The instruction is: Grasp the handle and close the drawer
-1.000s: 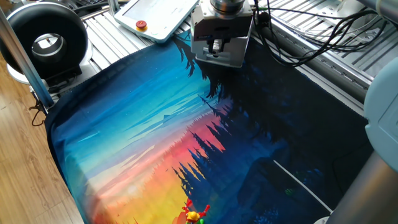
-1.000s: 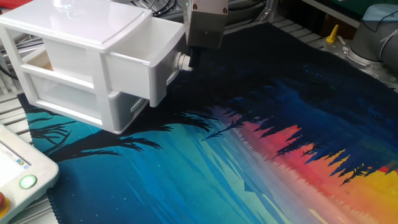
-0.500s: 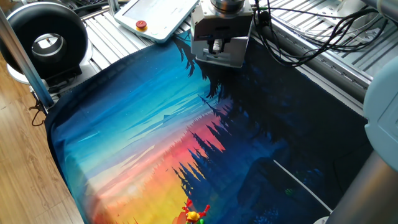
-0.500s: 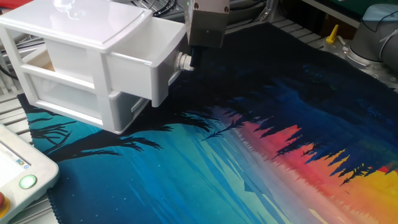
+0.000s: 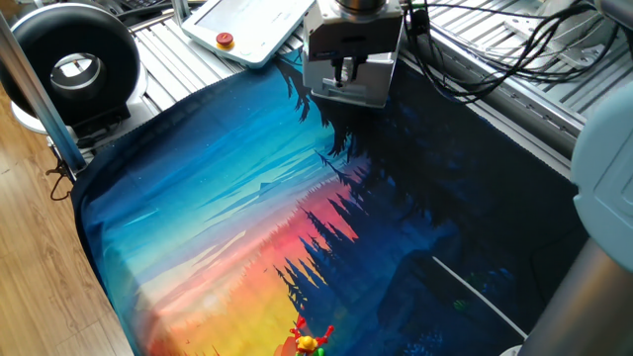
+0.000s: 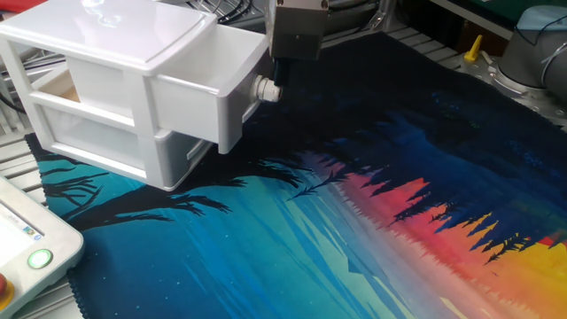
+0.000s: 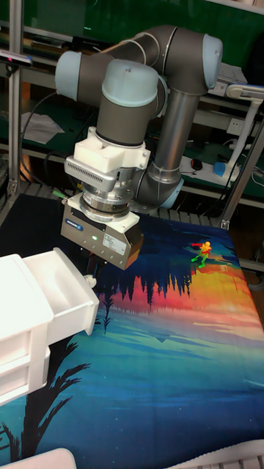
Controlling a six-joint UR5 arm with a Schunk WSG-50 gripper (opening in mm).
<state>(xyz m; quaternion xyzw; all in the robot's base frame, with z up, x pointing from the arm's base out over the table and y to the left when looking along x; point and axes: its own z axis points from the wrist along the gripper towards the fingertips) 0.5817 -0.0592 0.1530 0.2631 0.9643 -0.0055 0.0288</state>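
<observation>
The drawer [image 6: 190, 99] is the upper one of a white two-drawer unit and stands pulled out to the right. It also appears at the left in the tall fixed view [image 7: 51, 297]. Its small round handle [image 6: 266, 89] [image 7: 89, 281] sticks out of the front face. My gripper [image 6: 278, 78] [image 7: 92, 265] hangs straight down over the handle, with its dark fingers shut on it. In one fixed view my gripper [image 5: 344, 71] faces the camera with its fingers close together, and its body hides part of the drawer.
A white panel with a red button [image 5: 247, 25] [image 6: 18, 239] lies beyond the painted cloth [image 5: 247, 218], near the unit. A black round device [image 5: 69, 59] stands at the far corner. Cables [image 5: 495, 59] trail behind the arm. A small colourful figure [image 5: 309, 342] sits on the cloth.
The gripper has shifted slightly away from the unit, and the handle and drawer front have moved with it, so the drawer stands a little further out.
</observation>
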